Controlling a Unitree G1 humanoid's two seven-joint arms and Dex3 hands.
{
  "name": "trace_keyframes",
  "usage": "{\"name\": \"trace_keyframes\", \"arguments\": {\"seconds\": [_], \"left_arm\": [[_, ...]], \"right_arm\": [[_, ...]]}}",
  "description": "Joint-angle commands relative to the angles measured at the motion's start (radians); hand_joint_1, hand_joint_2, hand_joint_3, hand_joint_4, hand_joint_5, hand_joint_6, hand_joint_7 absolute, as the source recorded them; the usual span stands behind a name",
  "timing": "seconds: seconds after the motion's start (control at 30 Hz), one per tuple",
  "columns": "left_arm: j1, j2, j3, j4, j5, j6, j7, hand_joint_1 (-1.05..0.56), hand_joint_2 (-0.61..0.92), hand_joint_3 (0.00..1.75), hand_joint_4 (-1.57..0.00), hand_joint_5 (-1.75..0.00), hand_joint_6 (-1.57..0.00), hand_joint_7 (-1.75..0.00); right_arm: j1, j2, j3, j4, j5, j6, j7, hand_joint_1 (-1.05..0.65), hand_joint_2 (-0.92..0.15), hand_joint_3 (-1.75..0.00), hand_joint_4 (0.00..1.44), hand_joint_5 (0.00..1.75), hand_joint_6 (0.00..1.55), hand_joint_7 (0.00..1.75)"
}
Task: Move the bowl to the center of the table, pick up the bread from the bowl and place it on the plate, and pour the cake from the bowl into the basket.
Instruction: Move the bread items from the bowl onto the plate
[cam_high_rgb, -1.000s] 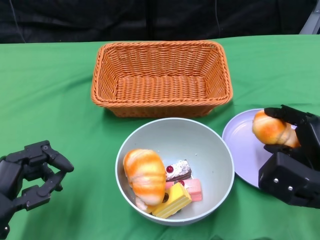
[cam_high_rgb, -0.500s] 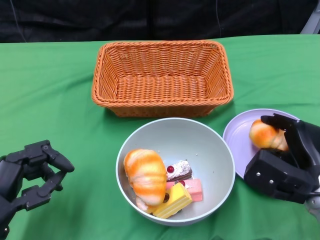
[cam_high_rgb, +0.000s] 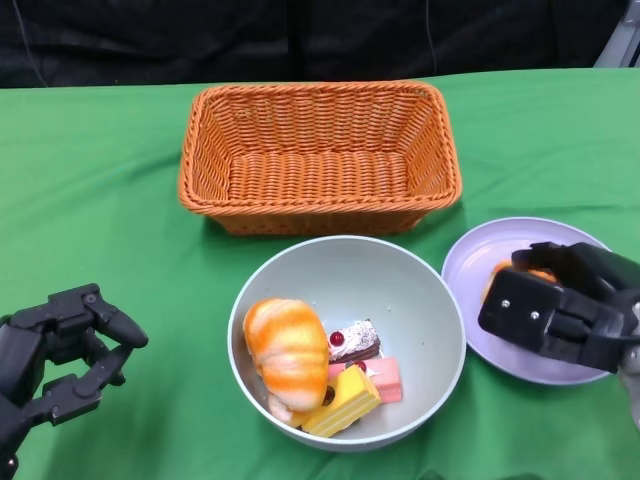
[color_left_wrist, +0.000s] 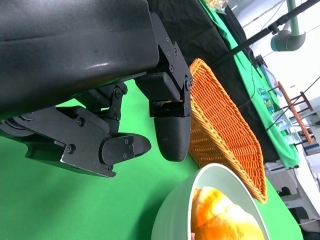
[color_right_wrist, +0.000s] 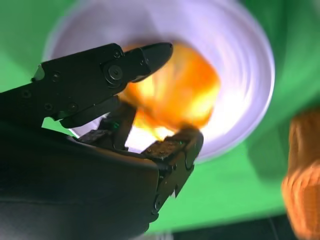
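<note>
i see the green table (cam_high_rgb: 90, 180) filling the head view, with the orange wicker basket (cam_high_rgb: 320, 155) at the far side and nothing in it. just in front of the basket sits the pale grey-green bowl (cam_high_rgb: 430, 310), near the middle of the table. inside it lies a large striped bread roll (cam_high_rgb: 288, 350) on its left half, and beside that a chocolate cake slice (cam_high_rgb: 354, 341) with a red cherry, a pink cake piece (cam_high_rgb: 384, 378) and a yellow cake piece (cam_high_rgb: 343, 402). the lilac plate (cam_high_rgb: 475, 262) lies just right of the bowl. my right hand (cam_high_rgb: 560, 305) is low over the plate, fingers opening around a small orange bread roll (color_right_wrist: 175, 95), which the wrist view shows right over the plate's middle; i cannot tell whether it touches the plate. my left hand (cam_high_rgb: 60, 350) hovers near the table's left edge, well apart from the bowl, fingers bent but spread, holding nothing.
</note>
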Motion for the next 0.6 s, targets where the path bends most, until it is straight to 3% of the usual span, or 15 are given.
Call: {"name": "trace_keyframes", "arguments": {"seconds": [0.03, 0.2, 0.4, 0.6], "left_arm": [[0.0, 0.012, 0.005, -0.005, -0.005, 0.013, 0.011, -0.04, 0.8, 0.58, -0.76, -1.54, -0.76, -1.24], [-0.001, 0.011, 0.005, -0.003, -0.003, 0.011, 0.013, -0.05, 0.8, 0.6, -0.76, -1.54, -0.76, -1.25], [0.001, 0.012, 0.003, -0.006, 0.002, 0.013, 0.014, -0.06, 0.79, 0.62, -0.76, -1.54, -0.75, -1.23], [0.009, 0.012, 0.003, -0.01, 0.002, 0.007, 0.013, -0.05, 0.78, 0.61, -0.76, -1.54, -0.76, -1.22]], "right_arm": [[0.03, -0.026, 0.025, -0.086, -0.004, 0.07, 0.101, -0.75, -0.92, -0.14, 0.24, 0.01, 0.16, 0.0], [0.032, -0.049, 0.027, -0.187, -0.01, 0.156, 0.192, -0.84, -0.92, -0.17, 0.07, 0.0, 0.08, 0.0], [0.041, -0.067, 0.019, -0.271, -0.011, 0.221, 0.237, -0.86, -0.92, -0.16, 0.03, 0.0, 0.09, 0.01], [0.155, -0.046, -0.02, -0.399, -0.076, 0.131, 0.002, -0.85, -0.92, -0.13, 0.09, 0.03, 0.15, 0.02]]}}
